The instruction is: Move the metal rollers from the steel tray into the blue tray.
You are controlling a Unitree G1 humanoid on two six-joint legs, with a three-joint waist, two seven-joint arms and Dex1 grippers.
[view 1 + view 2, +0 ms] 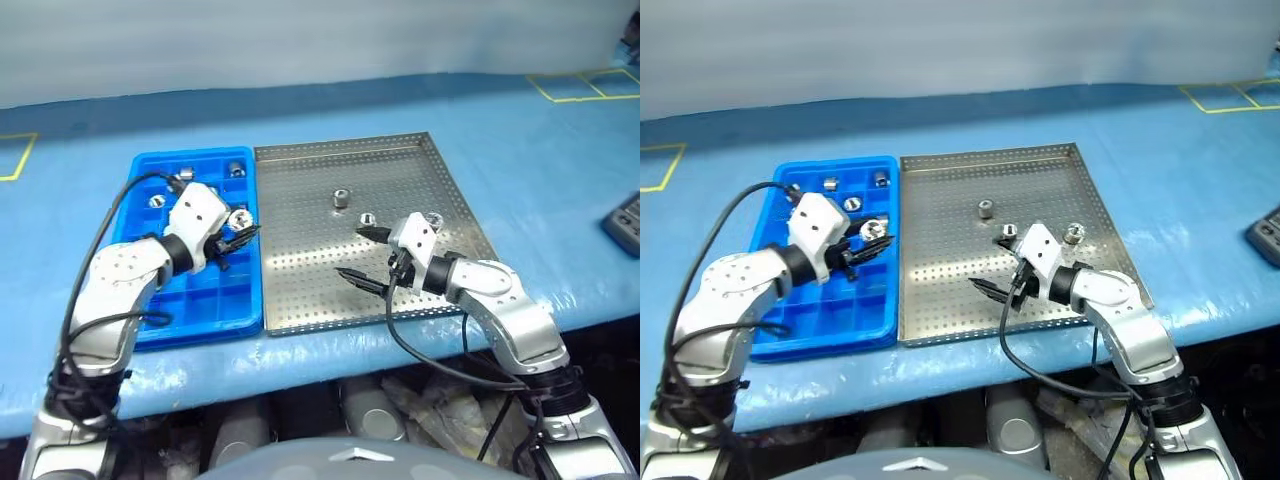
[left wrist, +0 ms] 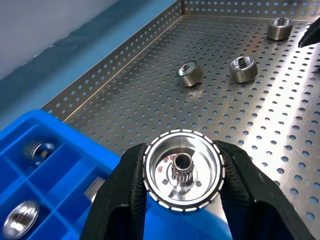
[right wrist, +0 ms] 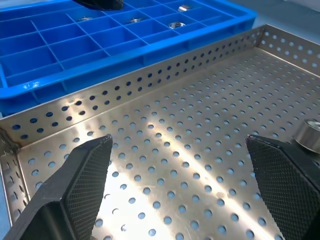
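The left gripper clamps one metal roller, hollow end facing the wrist, above the blue tray's edge nearest the steel tray; several blue cells near its far edge already hold rollers. The right gripper, jaws wide and empty, hovers over the steel tray's near half, with three loose rollers just beyond, toward the far edge.

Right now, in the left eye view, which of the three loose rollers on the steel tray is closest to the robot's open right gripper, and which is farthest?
From the right gripper:
1. The roller just beyond its upper finger, mid-tray.
2. The roller behind the gripper body, toward the steel tray's right rim; close to the first, so a near call.
3. The roller farther back, near the tray's centre.
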